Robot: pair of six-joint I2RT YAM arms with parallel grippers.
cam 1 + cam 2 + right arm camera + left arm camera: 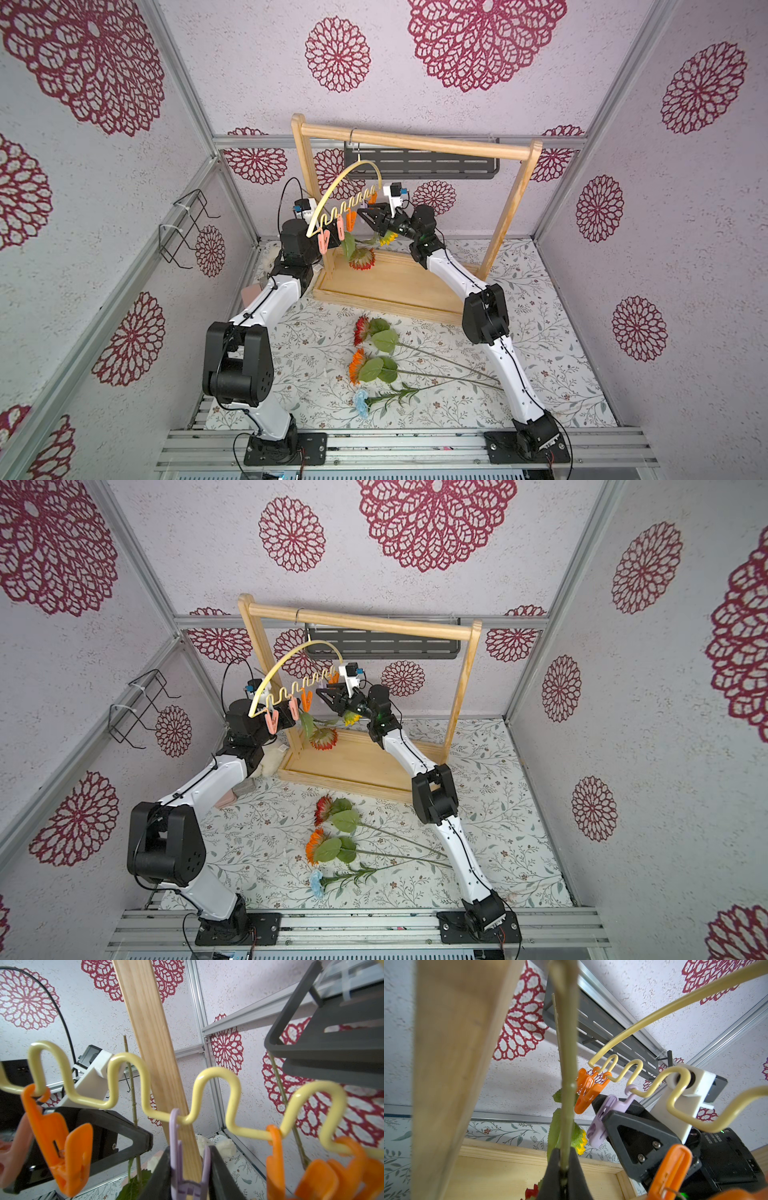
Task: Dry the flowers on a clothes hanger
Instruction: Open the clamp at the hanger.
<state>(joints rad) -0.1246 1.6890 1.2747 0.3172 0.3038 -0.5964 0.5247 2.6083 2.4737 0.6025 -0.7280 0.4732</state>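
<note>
Floral-print tabletop; left fingers clamp green stem, right fingers pinch lilac clothespin.

A wooden rack stands on the floral cloth before a black wall shelf.

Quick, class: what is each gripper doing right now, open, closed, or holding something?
Left gripper: closed on the stem of the red flower.
Right gripper: closing on the lilac clothespin.

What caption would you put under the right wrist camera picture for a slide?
Right gripper pinches the lilac clothespin hanging from the clothes hanger, wooden rack post behind.
</note>
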